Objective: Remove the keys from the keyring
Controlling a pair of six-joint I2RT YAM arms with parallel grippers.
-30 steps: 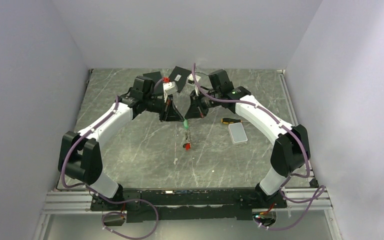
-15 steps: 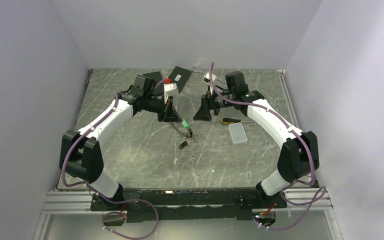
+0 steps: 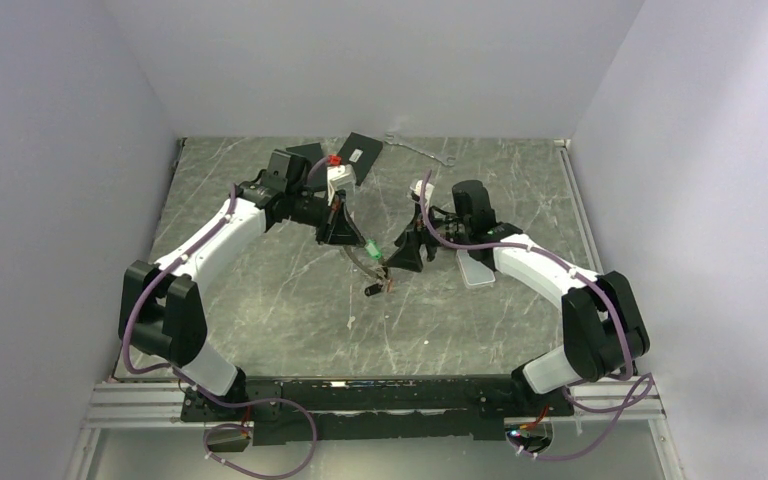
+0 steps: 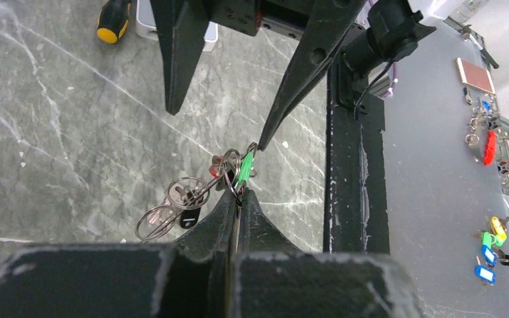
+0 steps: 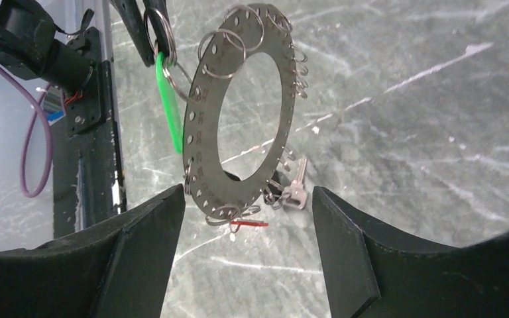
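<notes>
The keyring (image 5: 202,132), a flat grey disc with a wide hole and small split rings round its rim, hangs tilted above the table. My left gripper (image 4: 238,197) is shut on one of its small split rings, beside the green key (image 5: 168,99). A red key (image 5: 248,224), a silver key (image 5: 295,189) and a black key (image 4: 189,217) dangle from the lower rim. My right gripper (image 5: 248,195) is open, its fingers on either side of the ring's lower edge and touching nothing. In the top view the keyring (image 3: 372,262) hangs between the left gripper (image 3: 345,240) and the right gripper (image 3: 400,262).
A yellow-and-black screwdriver (image 4: 113,20) and a white box (image 3: 475,270) lie under the right arm. Two black boxes (image 3: 360,152) and a thin silver wrench (image 3: 420,150) lie at the back of the table. A side ledge (image 4: 437,199) carries other key tags.
The right gripper let go of the keyring and opened, pulled back to the right, then came lower and nearer to the ring again. The ring and keys swung while the left stayed shut.
</notes>
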